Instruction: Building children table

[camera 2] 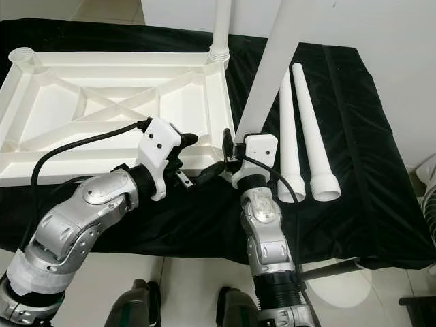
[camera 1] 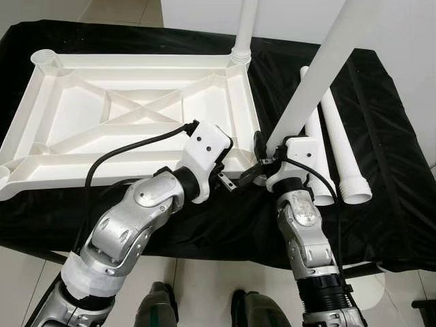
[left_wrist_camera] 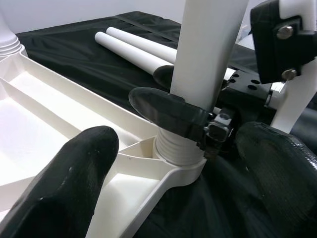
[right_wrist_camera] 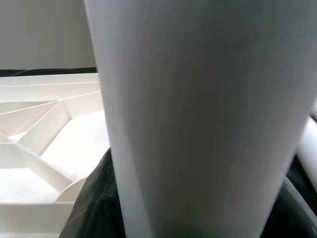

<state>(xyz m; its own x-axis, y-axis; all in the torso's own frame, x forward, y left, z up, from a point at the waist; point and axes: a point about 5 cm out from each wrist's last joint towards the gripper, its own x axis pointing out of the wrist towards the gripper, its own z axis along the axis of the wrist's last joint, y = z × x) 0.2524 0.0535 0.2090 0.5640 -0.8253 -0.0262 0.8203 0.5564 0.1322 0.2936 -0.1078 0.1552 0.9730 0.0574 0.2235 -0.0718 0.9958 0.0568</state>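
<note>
A white table top (camera 1: 75, 112) lies upside down on a black-covered table. One white leg (camera 1: 244, 27) stands in its far right corner. My right gripper (camera 1: 267, 153) is shut on a second white leg (camera 1: 320, 75), tilted to the right. That leg's threaded end (left_wrist_camera: 176, 148) sits in the near right corner socket (left_wrist_camera: 185, 171). My left gripper (camera 1: 240, 178) is open just in front of that corner. Its fingers (left_wrist_camera: 69, 183) stand wide apart on either side of the socket, touching nothing. Close up, the right wrist view has the held leg (right_wrist_camera: 198, 114).
Two loose white legs (camera 1: 347, 157) lie side by side on the black cloth (camera 1: 388, 170) to the right of the table top. The table's front edge runs just before my arms, with pale floor (camera 1: 204, 286) below it.
</note>
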